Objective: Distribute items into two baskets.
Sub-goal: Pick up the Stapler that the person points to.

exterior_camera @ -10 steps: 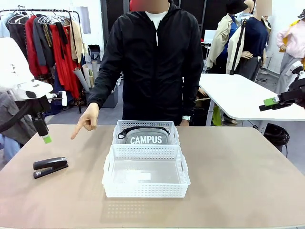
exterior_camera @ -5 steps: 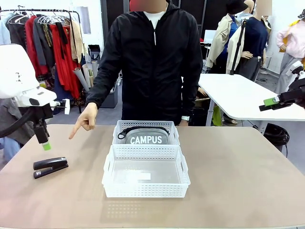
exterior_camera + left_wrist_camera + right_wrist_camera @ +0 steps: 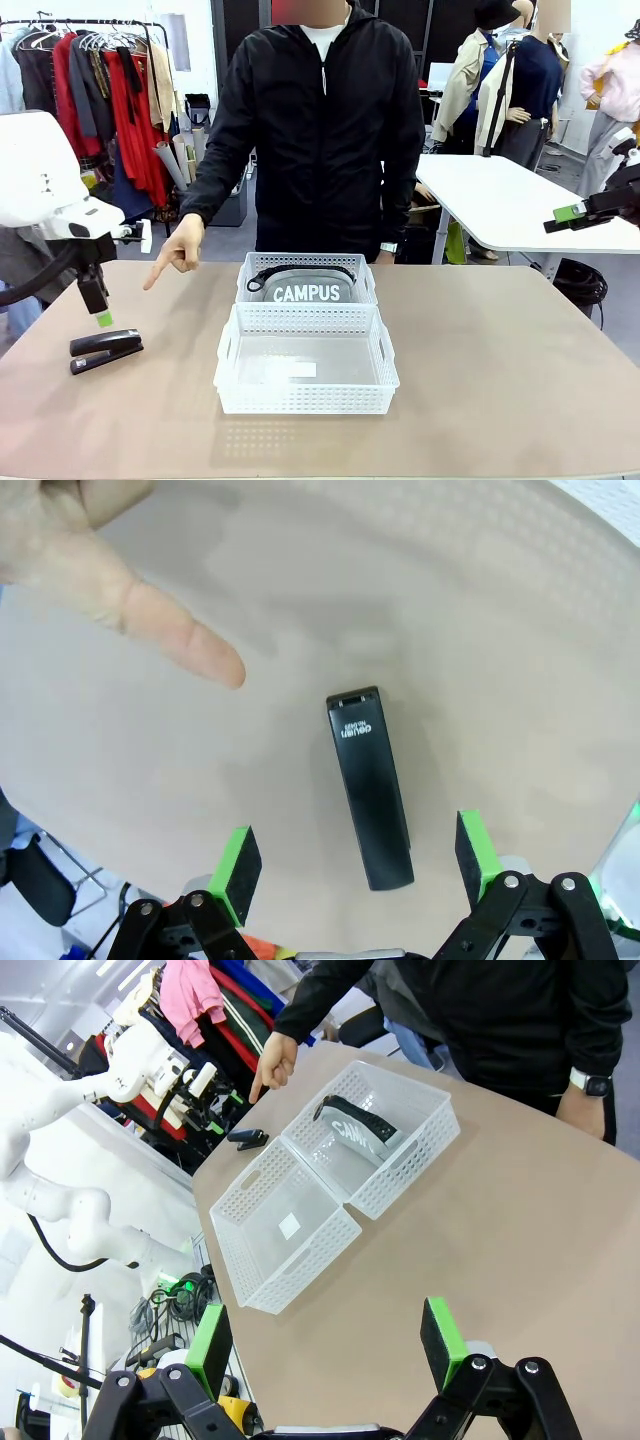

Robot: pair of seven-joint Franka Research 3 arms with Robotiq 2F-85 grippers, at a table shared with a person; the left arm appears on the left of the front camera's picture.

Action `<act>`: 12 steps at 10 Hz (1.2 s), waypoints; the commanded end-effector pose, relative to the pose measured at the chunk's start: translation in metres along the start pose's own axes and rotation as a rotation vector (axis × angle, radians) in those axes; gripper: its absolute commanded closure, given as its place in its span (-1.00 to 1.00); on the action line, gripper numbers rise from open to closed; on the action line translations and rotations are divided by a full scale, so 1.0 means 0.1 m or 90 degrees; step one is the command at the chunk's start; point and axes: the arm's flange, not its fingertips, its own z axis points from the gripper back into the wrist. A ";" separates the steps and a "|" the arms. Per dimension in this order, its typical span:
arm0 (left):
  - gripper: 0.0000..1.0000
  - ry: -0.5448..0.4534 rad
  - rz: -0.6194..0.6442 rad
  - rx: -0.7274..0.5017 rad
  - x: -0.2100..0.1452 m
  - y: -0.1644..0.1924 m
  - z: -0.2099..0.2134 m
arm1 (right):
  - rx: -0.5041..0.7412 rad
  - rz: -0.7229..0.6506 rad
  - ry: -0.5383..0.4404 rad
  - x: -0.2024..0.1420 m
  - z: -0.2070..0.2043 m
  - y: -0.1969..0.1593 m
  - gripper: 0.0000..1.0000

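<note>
- The left gripper [image 3: 357, 858] was spread wide and grasped nothing. Its wrist view showed the stapler [image 3: 370, 785] lying on the table [image 3: 480, 660], lengthwise between the two green pads.
- The front view added height: that gripper hung just above the stapler, apart from it, at the table's left side.
- A person's hand [image 3: 178, 258] pointed one finger down toward the stapler, near its end.
- The right gripper [image 3: 325, 1345] was also spread and bare over the tabletop, well apart from the baskets. The front view showed it raised at the right edge, side-on.
- The two baskets touched, long side to long side, mid-table.
- The far basket [image 3: 305, 257] held the pouch [image 3: 307, 290], "CAMPUS" facing the robot, with the black strap along its top.
- The near basket [image 3: 305, 397] showed its bare floor with a small white patch.
</note>
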 end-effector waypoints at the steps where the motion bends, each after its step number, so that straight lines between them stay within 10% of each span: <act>1: -1.00 0.006 0.009 0.005 0.06 -0.06 -0.15 | -0.005 0.000 -0.003 0.00 -0.01 0.04 -1.00; 12: -1.00 0.050 0.020 -0.003 0.08 -0.08 -0.68 | -0.005 0.000 -0.003 0.00 -0.01 0.04 -1.00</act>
